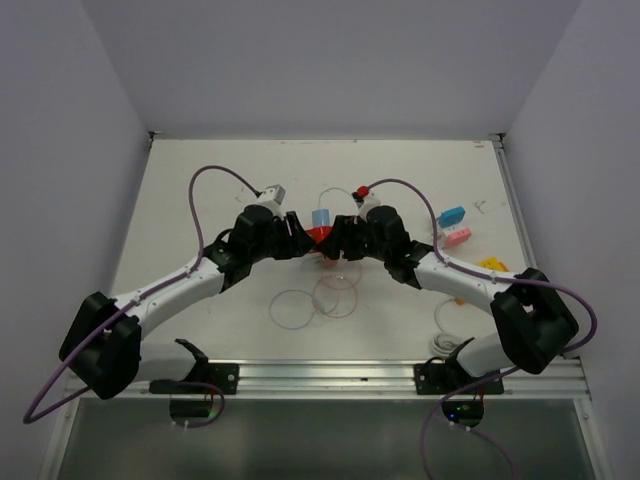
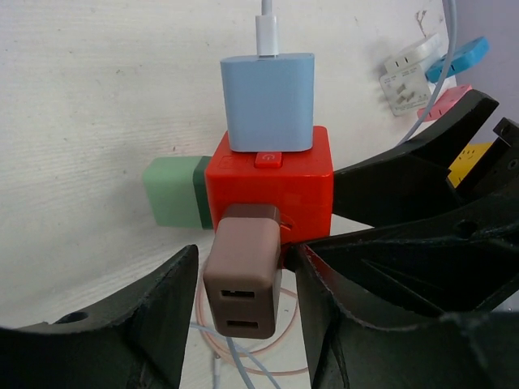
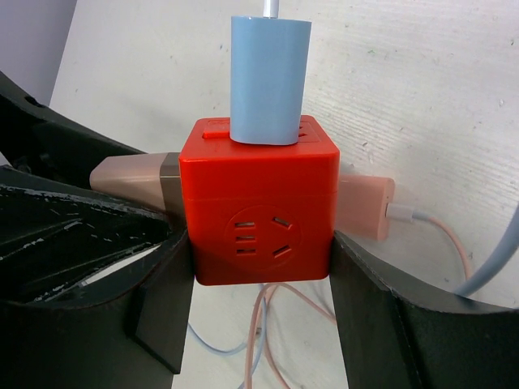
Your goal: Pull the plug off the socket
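Left hand point(image 2: 245, 259) astride brown USB plug point(image 2: 243, 284), grip impossible to tell. Right hand point(image 3: 259, 243) clamped on one red cube socket point(image 3: 259, 203), mid-tabletop point(image 1: 300, 160). Four plugs seated in it: brown, blue plug point(image 2: 268, 101), green plug point(image 2: 169, 192), pink plug point(image 3: 365, 207).

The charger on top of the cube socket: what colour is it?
Light blue. The charger atop the red cube socket shows best in the left wrist view.
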`<action>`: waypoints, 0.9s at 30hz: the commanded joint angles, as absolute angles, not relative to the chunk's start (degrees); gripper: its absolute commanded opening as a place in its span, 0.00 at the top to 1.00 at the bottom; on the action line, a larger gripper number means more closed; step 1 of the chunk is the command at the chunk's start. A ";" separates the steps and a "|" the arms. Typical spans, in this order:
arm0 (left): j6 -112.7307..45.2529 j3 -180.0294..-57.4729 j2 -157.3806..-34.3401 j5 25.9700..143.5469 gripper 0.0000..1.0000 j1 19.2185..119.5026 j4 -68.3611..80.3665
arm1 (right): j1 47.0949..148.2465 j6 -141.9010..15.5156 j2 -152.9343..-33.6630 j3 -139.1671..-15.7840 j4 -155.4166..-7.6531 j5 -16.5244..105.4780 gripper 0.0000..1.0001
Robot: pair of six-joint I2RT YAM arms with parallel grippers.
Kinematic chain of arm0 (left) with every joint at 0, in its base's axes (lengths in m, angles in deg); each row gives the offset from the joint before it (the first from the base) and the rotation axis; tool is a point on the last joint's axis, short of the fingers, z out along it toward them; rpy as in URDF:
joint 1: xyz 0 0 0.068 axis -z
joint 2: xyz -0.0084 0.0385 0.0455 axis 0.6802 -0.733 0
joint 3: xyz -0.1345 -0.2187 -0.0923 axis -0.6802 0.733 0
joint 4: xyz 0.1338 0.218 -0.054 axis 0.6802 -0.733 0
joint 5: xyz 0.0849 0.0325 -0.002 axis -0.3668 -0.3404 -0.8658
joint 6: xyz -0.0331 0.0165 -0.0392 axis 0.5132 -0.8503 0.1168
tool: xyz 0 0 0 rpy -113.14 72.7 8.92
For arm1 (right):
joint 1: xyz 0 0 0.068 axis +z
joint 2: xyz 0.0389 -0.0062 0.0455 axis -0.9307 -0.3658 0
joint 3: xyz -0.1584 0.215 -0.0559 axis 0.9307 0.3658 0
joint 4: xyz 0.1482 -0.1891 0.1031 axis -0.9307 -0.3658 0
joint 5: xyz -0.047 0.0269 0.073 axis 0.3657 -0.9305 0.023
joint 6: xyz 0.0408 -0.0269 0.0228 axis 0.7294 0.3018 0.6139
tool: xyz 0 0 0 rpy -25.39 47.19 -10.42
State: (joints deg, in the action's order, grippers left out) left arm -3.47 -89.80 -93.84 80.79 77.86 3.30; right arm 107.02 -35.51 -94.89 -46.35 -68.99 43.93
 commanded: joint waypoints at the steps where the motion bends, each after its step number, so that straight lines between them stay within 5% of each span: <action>1: -2.69 -89.91 -94.28 80.63 0.46 78.72 8.56 | 106.95 -35.03 -92.20 -46.40 -61.96 43.42 1.00; 5: -3.74 -90.88 -95.25 78.88 0.51 79.95 8.03 | 106.86 -35.11 -92.37 -46.40 -61.87 43.59 1.00; 14: -5.24 -91.58 -93.58 74.84 0.99 80.48 5.57 | 105.90 -35.20 -93.25 -45.53 -61.52 43.86 1.00; 27: -4.89 -92.81 -86.55 70.70 1.00 80.48 -3.90 | 98.34 -32.56 -93.52 -42.89 -64.94 48.95 1.00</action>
